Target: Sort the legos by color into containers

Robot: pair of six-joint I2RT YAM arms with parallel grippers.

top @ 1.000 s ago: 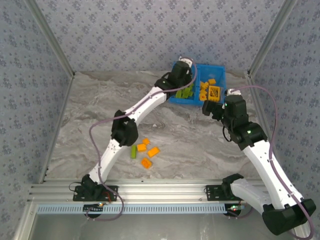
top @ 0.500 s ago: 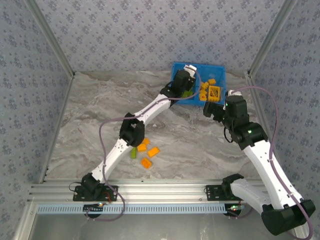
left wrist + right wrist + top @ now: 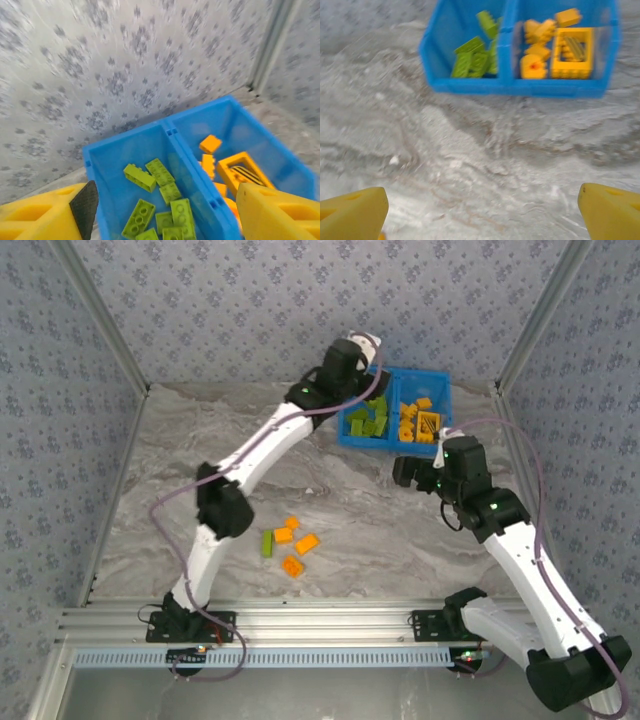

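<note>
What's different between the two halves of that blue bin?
The left half holds lime green bricks; the right half holds orange ones. The left half's pieces look like plain rectangular bricks, while the right half also has an open frame. Both belong to one bin, split by a centre divider, and look about equal in size.

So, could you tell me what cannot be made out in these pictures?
Top view: the bin's far left corner, behind the left arm.
Left wrist view: the bin's near end, cut by the lower edge.
Right wrist view: studs on the green bricks, blurred.
Top view: shapes of the loose bricks, too small.
</note>
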